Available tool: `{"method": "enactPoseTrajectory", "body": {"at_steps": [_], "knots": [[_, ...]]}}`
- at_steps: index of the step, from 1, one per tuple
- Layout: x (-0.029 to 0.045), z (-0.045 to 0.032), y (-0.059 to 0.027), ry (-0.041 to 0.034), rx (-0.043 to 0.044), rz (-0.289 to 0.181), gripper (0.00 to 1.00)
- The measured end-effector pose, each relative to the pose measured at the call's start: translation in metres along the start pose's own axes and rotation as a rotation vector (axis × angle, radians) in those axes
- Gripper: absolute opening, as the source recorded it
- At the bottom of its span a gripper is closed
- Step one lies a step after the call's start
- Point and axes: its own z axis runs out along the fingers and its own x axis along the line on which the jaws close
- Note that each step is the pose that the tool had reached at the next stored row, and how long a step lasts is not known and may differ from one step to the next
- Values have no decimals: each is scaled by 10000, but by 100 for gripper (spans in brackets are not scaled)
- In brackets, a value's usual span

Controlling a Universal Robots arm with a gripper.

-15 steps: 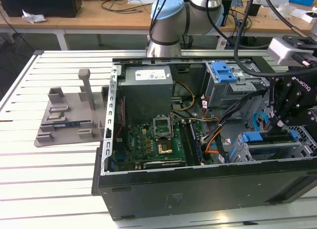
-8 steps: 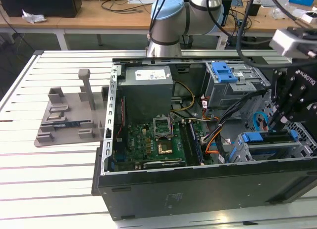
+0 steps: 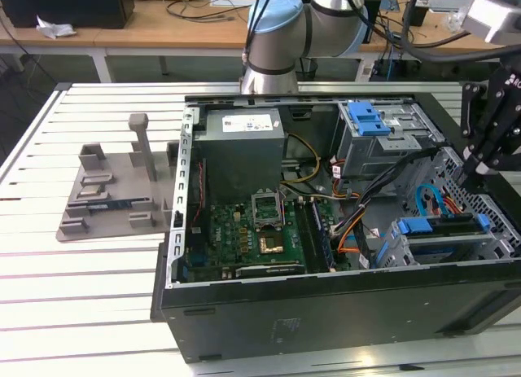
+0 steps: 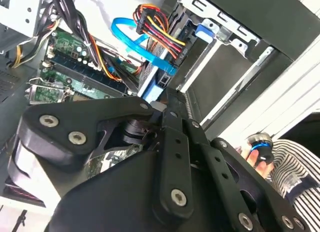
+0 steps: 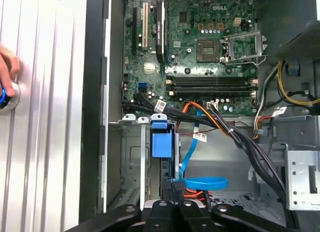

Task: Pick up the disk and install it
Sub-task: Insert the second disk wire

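The disk point(image 3: 444, 234) sits in the drive cage at the exterior view's right end of the open case point(image 3: 326, 312). It shows as a flat slab edged with blue rails, a blue tab at each end. In the first wrist view its blue tab point(image 5: 161, 144) stands upright in the bay. The pincer point(image 3: 470, 169) hangs just above that bay; whether it is open or closed cannot be told.
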Motion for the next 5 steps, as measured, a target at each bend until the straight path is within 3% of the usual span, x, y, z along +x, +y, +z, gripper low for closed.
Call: {"method": "enactPoseTrajectory", "body": {"at_steps": [5], "knots": [[0,-4,0,-5,0,0,10]]}}
